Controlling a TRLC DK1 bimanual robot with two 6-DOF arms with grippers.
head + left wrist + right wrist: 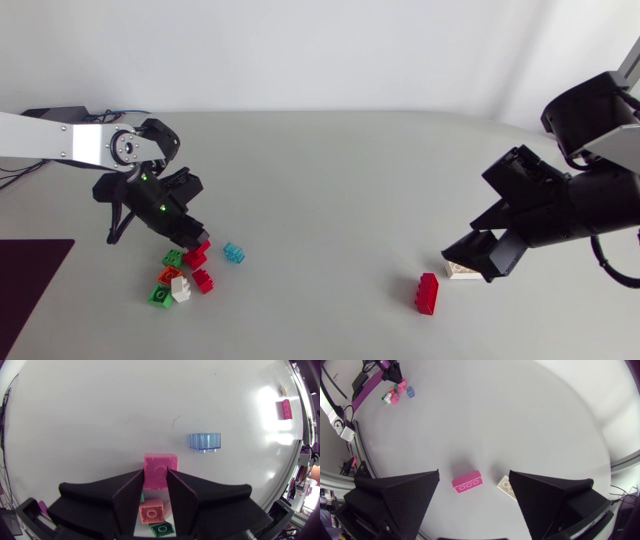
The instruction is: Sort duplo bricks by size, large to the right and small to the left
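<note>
One small red brick (161,464) sits clamped between the fingers of the left claw (155,480). Expect rigid, light, smooth plastic: grip the flat side walls. The right claw (474,472) gapes wide, empty, over a long red brick (466,482) on the surface (330,200).

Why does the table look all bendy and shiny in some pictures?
Left wrist view: the fisheye lens bends the edge of the table, and glare whitens a patch past the blue brick. Right wrist view: same bending, no glare, soft shadow by the long brick. Head view: table looks flat, evenly lit.
</note>
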